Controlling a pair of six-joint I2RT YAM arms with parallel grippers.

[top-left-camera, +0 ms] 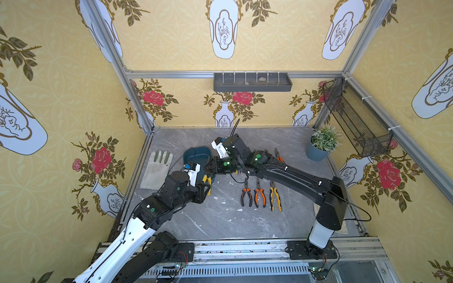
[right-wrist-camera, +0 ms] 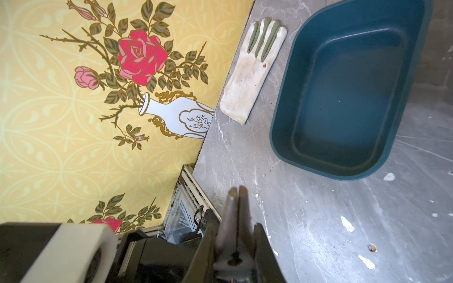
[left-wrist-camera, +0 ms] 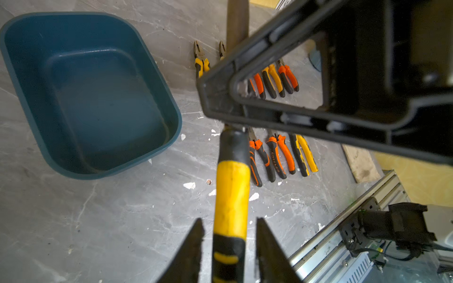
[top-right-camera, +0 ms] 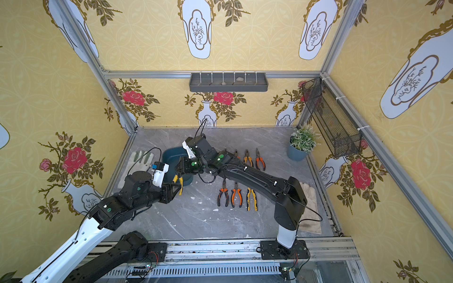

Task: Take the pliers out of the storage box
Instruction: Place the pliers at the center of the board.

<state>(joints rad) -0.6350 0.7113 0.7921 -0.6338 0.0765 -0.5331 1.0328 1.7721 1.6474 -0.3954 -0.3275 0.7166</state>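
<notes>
While the right jaws clench the dark metal nose of the yellow-and-black pliers (left-wrist-camera: 231,196), the left jaws stand released on either side of its handle, not touching it. Just beside both jaws, the teal storage box (left-wrist-camera: 154,80) shows a bare floor. Other pliers (top-left-camera: 256,194) lie on the desk (top-left-camera: 220,220) behind the right jaws.

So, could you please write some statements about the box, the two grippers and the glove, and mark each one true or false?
1. The storage box is empty. True.
2. The right gripper is shut on the metal head of the yellow-handled pliers. True.
3. The left gripper clamps the handle. False: it is open, its fingers clear of the handle.
4. The glove lies inside the box. False: it lies on the table beside it.
</notes>
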